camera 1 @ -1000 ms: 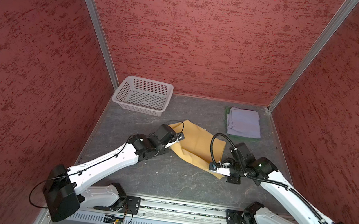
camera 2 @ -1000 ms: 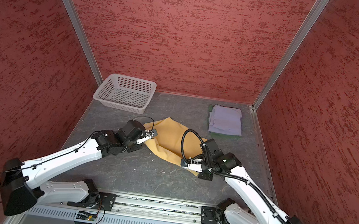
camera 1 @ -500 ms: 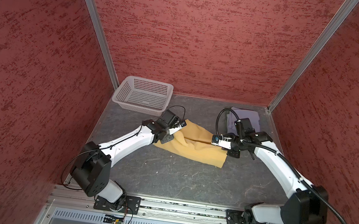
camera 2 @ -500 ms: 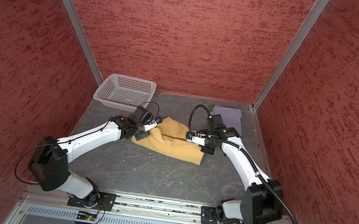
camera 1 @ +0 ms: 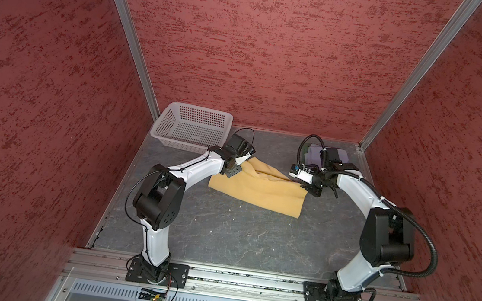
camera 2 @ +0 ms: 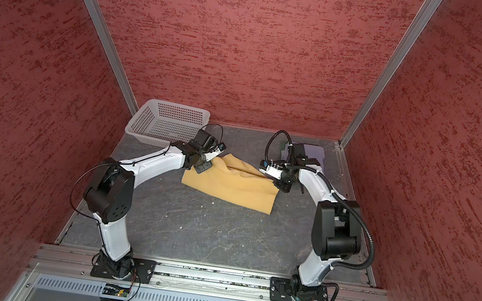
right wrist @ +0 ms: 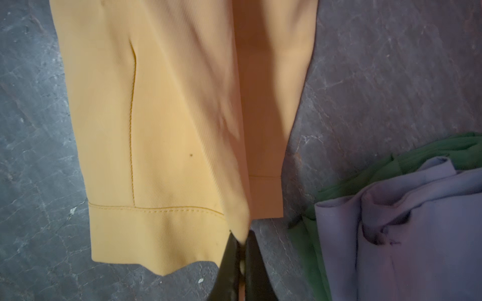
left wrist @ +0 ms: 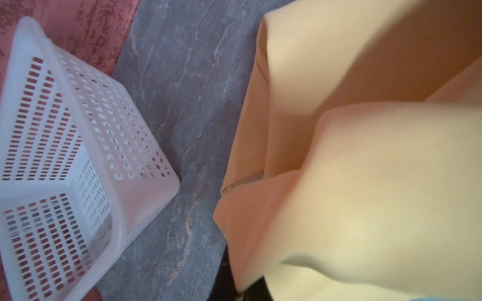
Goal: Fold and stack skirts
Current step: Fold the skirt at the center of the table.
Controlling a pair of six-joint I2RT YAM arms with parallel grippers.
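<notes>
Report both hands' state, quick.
Left hand: closed, holding the yellow skirt by a corner.
Right hand: closed, pinching the same skirt's waistband.

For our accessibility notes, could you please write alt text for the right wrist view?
The right tool, shut, pinches a stitched edge of the mustard yellow skirt over the grey table. Beside it lies a lavender-grey skirt on a green skirt.

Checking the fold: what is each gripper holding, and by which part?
The yellow skirt: left gripper pinches one far corner, right gripper the opposite waistband edge.
</notes>
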